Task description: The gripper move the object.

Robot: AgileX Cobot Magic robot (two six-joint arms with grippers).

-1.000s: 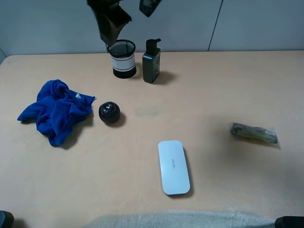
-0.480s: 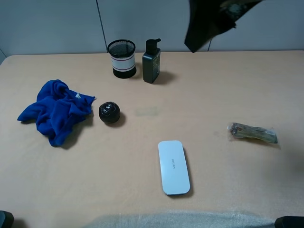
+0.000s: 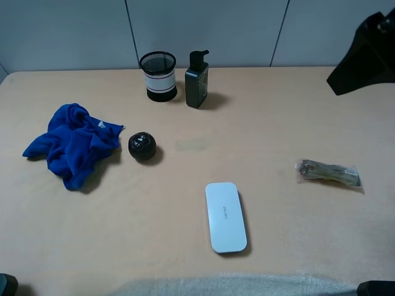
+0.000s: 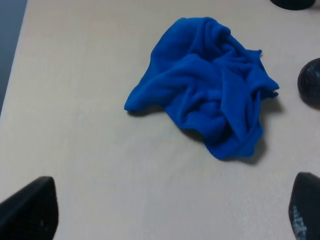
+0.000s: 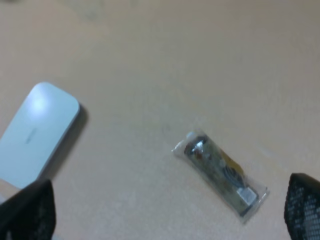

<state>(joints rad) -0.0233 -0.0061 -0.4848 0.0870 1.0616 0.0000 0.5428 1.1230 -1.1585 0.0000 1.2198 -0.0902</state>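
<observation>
Tan surface [image 3: 290, 117] fills nearly the whole high view, with a grey wall along the top. Next in size is the crumpled blue cloth [image 3: 73, 143] at the left of the frame, lying loose. A dark arm part [image 3: 364, 58] pokes in at the upper right corner, above the surface. The white flat case [image 3: 225, 216] lies lengthwise at lower centre, well apart from everything else. A black mesh cup [image 3: 158, 76] with a white band stands upright at upper centre, just beside a black pump bottle [image 3: 197, 79], also upright. The clear wrapped packet [image 3: 329, 172] with dark contents lies flat at the right, apart from the case. Smallest is the round black ball [image 3: 142, 145], just right of the cloth. In the right wrist view the right gripper [image 5: 160, 210] hangs over the surface with its two fingers spread wide at the lower corners, holding nothing, the packet [image 5: 220, 172] between and above them. In the left wrist view the left gripper [image 4: 165, 210] is likewise spread and empty, the cloth [image 4: 210, 110] in the middle of the frame.
</observation>
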